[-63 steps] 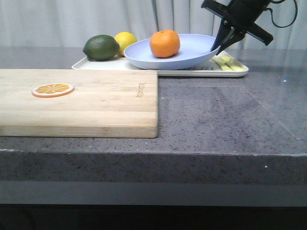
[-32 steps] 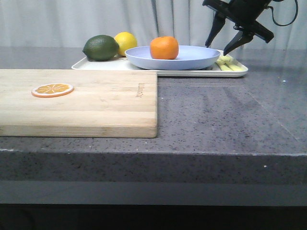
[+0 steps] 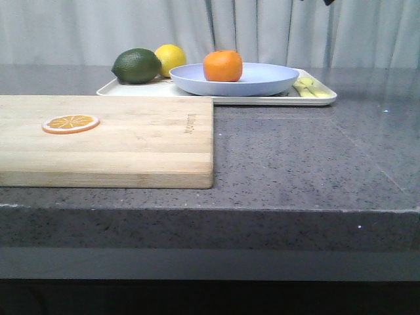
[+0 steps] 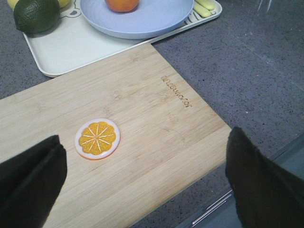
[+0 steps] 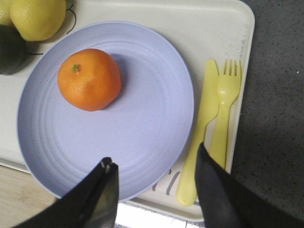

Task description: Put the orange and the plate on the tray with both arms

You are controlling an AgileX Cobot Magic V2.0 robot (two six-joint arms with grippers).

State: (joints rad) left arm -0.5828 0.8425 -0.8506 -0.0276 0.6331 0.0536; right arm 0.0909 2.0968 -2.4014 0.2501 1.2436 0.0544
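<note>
The orange [image 3: 222,65] sits on the pale lavender-blue plate [image 3: 262,80], which lies flat on the cream-white tray [image 3: 315,100] at the back of the table. In the right wrist view, my right gripper [image 5: 155,156] is open and empty, high above the plate's [image 5: 142,118] near rim and the tray [image 5: 190,28], touching neither; the orange [image 5: 89,79] is off-centre on the plate. My left gripper [image 4: 147,190] is open and empty above the wooden cutting board [image 4: 156,118]. The plate [image 4: 152,19] and orange [image 4: 122,4] also show in the left wrist view.
A dark green fruit [image 3: 136,65] and a lemon [image 3: 172,56] sit on the tray's left end. A yellow knife and fork [image 5: 209,118] lie on its right end. An orange slice [image 3: 71,123] lies on the cutting board [image 3: 131,144], front left.
My right gripper let go of the plate's right rim, opened and rose almost out of the front view. The plate, tilted before, now lies flat on the tray.
</note>
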